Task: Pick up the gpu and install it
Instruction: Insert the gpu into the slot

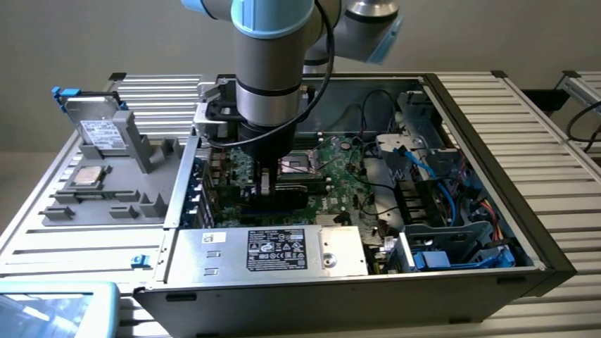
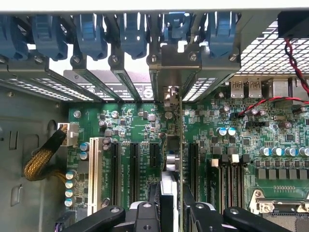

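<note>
- The slatted metal bench (image 1: 526,120) is carrying everything, with the open computer case (image 1: 469,282) sitting on it, lid off and insides showing.
- The robot arm (image 1: 272,63) is reaching straight down into the case, over the green motherboard (image 1: 348,176).
- Off on the exterior view's left, a grey parts tray (image 1: 103,204) is sitting on the bench, holding a silver drive (image 1: 98,134) with blue clips stood upright and a small square chip (image 1: 86,176) lying flat.
- A power supply (image 1: 281,250) with a black label is sitting along the near edge of the case.
- The gripper (image 2: 169,203) is hanging just above the expansion slots (image 2: 135,166), jaws partway closed and pinching the gpu (image 2: 170,159) edge-on between them.
- In the wrist view, the gpu is standing upright as a thin vertical strip between two of the black slots, its far end lining up with the bracket openings (image 2: 169,72) in the case's back wall. I can't tell whether it's seated in a slot or hovering just above one.
</note>
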